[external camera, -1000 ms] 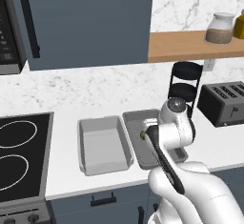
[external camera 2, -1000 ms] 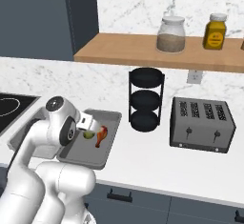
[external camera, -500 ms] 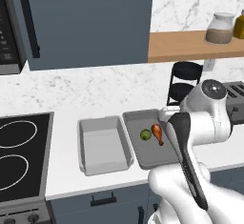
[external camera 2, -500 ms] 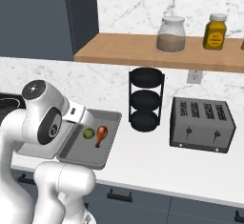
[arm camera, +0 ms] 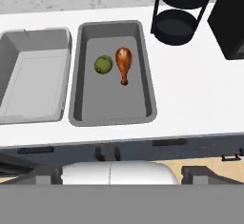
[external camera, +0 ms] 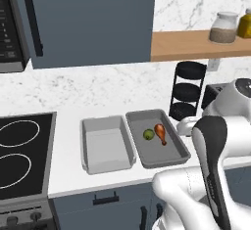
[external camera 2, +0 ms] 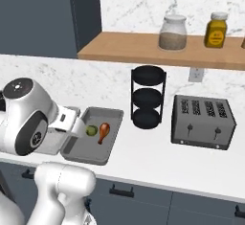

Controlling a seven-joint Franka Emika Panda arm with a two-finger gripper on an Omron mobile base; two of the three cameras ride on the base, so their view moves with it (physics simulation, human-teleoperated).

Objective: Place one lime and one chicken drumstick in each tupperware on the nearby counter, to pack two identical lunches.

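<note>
Worktop (external camera: 68, 170): long and white, over dark blue-grey cabinets with black bar handles.
Left tub (external camera: 105, 144): a shallow grey tupperware with a bare floor, lying just right of my stove (external camera: 22, 155).
Right tub (external camera: 169, 156): a matching grey tupperware, just beside the left one, their long sides parallel.
Lime (external camera: 148, 134): small and green, on the floor of the right tub, toward its far end.
Drumstick (external camera: 160, 132): orange-brown, just right of the lime in the same tub; from the hand view its plump end points to the wall and its thin bone tip points to the worktop's front edge.
Rack (external camera 2: 147, 97): black, round, three tiers, standing on the worktop near the right tub's far corner.
Toaster (external camera 2: 203, 121): dark, four slots, right of the rack, apart from it.
Shelf (external camera 2: 162, 49): wooden, on the marble wall, carrying a glass jar (external camera 2: 172, 32) and a yellow jar (external camera 2: 215, 29).
My tool: my fingertips show at the bottom of the hand view; the jaws stand wide apart and I grip nothing.
My arm (external camera: 215, 146): raised, at the right end of the right tub and above the worktop's front.
</note>
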